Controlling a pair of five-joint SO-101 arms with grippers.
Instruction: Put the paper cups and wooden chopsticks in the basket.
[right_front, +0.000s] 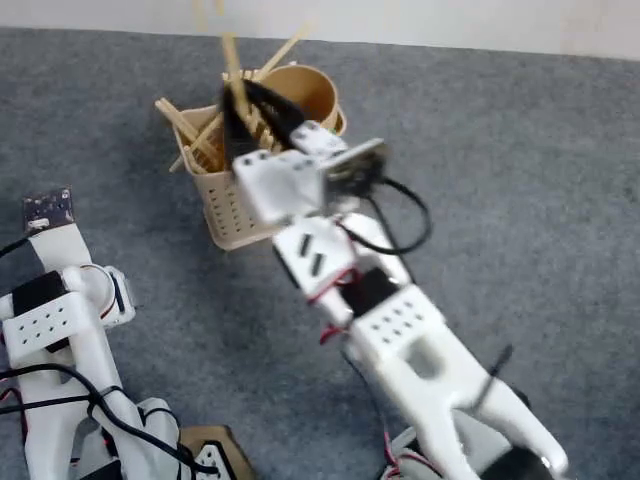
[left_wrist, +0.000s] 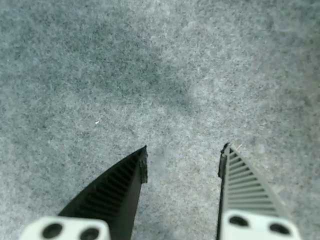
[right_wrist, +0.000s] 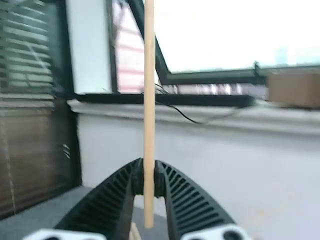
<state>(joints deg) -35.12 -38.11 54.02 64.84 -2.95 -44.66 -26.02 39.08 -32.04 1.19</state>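
Your right gripper (right_wrist: 148, 172), fingers tight on a chopstick (right_wrist: 148, 75), above the basket (right_front: 228, 215); your left gripper (left_wrist: 183, 150), fingers apart.

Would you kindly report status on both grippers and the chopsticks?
Left gripper open over grey carpet. Right gripper shut on a pale wooden chopstick, upright, over the beige slotted plastic basket. Brown paper cup already inside. Nothing blocking.
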